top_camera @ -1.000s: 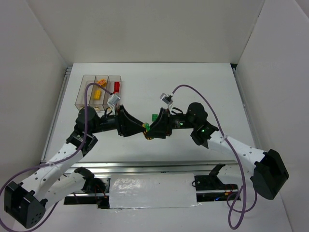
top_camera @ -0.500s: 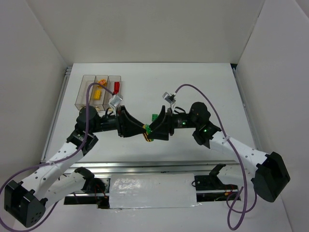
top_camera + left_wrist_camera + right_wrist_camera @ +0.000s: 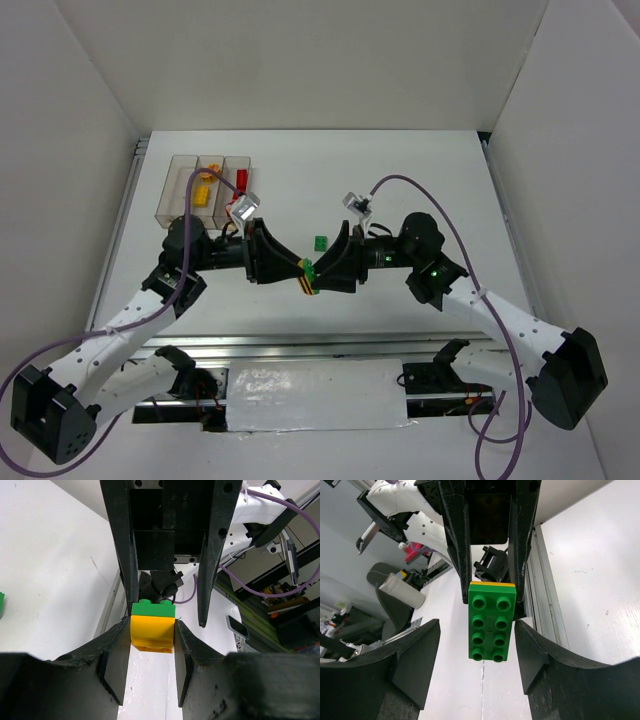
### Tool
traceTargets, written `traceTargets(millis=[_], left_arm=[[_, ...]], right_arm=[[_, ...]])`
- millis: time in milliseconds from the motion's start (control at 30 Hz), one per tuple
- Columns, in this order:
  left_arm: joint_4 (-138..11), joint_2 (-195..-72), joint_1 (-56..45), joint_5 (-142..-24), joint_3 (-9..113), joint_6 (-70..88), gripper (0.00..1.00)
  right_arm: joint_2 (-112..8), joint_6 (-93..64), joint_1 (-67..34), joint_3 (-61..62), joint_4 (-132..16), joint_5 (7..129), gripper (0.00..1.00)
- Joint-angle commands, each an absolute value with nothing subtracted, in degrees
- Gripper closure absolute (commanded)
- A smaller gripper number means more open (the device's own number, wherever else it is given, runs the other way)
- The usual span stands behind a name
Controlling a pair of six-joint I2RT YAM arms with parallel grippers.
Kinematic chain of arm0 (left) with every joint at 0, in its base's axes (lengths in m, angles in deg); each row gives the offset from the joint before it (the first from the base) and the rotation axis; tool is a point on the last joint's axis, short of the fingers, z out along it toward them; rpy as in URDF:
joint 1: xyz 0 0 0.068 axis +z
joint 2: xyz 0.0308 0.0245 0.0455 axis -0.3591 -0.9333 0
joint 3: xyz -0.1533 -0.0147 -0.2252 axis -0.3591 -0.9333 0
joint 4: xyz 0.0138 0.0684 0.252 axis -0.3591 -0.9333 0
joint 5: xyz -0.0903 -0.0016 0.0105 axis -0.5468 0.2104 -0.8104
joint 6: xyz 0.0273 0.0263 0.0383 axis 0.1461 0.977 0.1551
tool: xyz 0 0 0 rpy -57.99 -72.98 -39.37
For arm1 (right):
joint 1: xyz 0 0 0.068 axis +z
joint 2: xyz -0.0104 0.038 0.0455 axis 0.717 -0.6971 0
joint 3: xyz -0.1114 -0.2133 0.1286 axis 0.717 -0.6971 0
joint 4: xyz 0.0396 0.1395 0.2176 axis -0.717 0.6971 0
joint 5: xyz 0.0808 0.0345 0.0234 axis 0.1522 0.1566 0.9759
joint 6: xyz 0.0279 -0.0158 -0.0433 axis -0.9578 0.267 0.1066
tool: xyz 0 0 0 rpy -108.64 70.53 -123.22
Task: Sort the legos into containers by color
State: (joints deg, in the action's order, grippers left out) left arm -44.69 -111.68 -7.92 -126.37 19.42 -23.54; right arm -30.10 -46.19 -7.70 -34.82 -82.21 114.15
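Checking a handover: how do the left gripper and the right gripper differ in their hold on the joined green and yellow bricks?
The left gripper is shut on the yellow brick; the right gripper is open. The left gripper's pads press the yellow brick's sides; the right gripper's fingers flank the green brick with a gap on each side. Shared: they face each other around the same two joined bricks.

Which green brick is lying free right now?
The lone green brick, by itself on the table. The other green brick is stacked on a yellow brick clamped in the left gripper's jaws.
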Motion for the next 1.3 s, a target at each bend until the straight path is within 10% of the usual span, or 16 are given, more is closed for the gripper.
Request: traceTargets(millis=[0, 233, 433, 1033, 1133, 1267], left_arm=[[-40.19, -111.62, -8.05, -128.35, 22.19, -23.96, 1.00], [-39.93, -111.97, -8.05, -128.52, 22.63, -24.31, 1.00], [-41.41, -112.68, -8.05, -129.49, 23.68, -23.01, 1.00], [-46.96, -115.14, -7.61, -132.39, 28.25, -17.72, 1.00], [-62.90, -115.84, -6.47, -122.33, 34.10, -9.66, 1.00], [-88.24, -120.14, -4.81, -79.97, 45.81, 0.99, 1.00]], right_arm=[[-30.27, -45.00, -7.75, -33.24, -81.49, 113.88, 0.31], [-30.98, -43.86, -7.58, -32.53, -80.17, 112.12, 0.45], [-31.51, -42.90, -7.66, -32.18, -79.38, 111.85, 1.00], [-24.39, -42.89, -17.06, -40.09, -86.67, 122.14, 1.00], [-22.90, -38.07, -17.94, -38.51, -77.21, 113.31, 1.00], [-20.70, -35.68, -18.82, -36.75, -63.06, 97.23, 1.00]])
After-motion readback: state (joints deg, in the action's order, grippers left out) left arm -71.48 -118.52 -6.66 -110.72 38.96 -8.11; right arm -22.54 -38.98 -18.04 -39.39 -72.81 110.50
